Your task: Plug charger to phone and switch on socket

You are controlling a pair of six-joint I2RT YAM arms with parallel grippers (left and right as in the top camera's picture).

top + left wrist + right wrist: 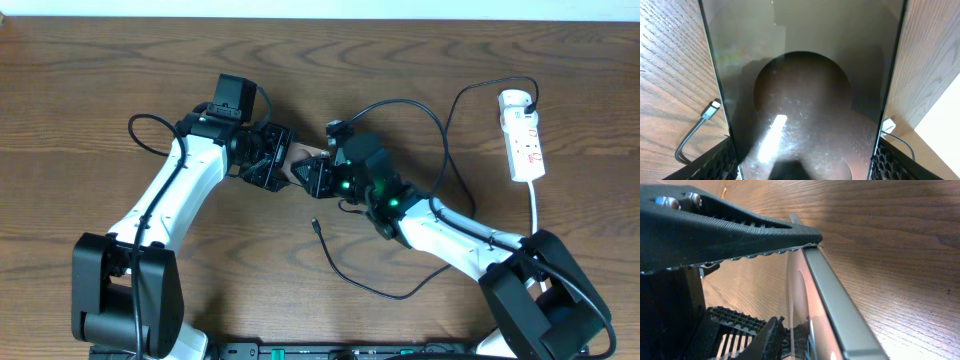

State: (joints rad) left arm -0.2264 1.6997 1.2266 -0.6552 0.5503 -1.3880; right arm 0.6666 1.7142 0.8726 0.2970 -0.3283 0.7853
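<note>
Left gripper [268, 160], jaws set wide, clamps the flat dark glass-faced phone [805, 100] across its width near table centre. Right gripper [312, 176], at 3 o'clock of it, lays one ribbed finger [740, 235] on the phone's edge; whether it grips, I cannot tell. The thin black charger cable [710, 111] ends loose at 6 o'clock. The white power strip [522, 140] lies at 2 o'clock.

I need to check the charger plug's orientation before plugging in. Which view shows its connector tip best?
Left wrist: the connector tip lies close and sharp on the table, seen beside the phone. Overhead shows the tip only as a tiny dark end. The right wrist view doesn't show it.
</note>
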